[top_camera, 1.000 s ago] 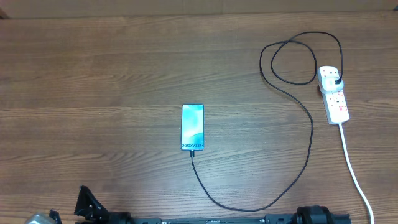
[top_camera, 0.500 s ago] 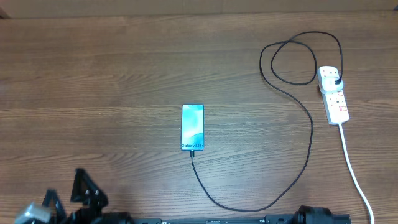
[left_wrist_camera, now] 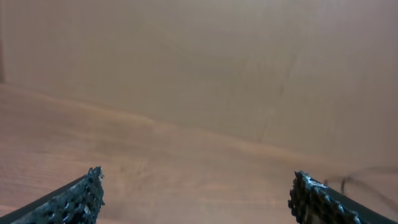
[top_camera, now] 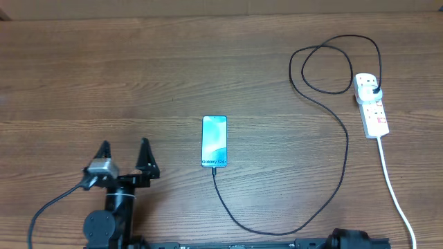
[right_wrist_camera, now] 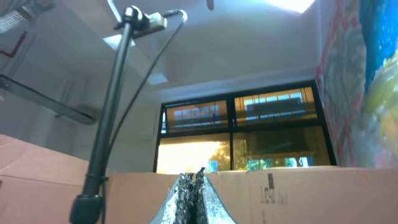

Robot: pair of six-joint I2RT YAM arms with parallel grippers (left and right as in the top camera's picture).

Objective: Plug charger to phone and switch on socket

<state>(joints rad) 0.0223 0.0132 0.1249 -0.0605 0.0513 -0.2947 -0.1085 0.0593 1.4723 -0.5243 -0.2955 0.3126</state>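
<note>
The phone (top_camera: 214, 141) lies flat mid-table with its light-blue screen up. The charger (top_camera: 345, 149), a thin black cable, meets the phone's near end and curves right. It loops at the back, and its black plug (top_camera: 374, 89) sits in the white socket (top_camera: 372, 105) at the right. My left gripper (top_camera: 124, 150) stands open and empty to the left of the phone, apart from it. In the left wrist view the left gripper (left_wrist_camera: 197, 182) shows only bare wood between its fingertips. My right gripper (right_wrist_camera: 193, 177) is shut on nothing and points up at the room.
The socket's thick white cord (top_camera: 396, 194) runs toward the table's near right edge. The right arm's base (top_camera: 353, 240) sits at the near edge. A cardboard wall (left_wrist_camera: 205, 68) stands behind the table. A camera pole (right_wrist_camera: 109, 118) rises to the left in the right wrist view.
My left arm has come up from the near left edge and forward onto the table, its gripper staying open. The phone, charger and socket have not moved.
</note>
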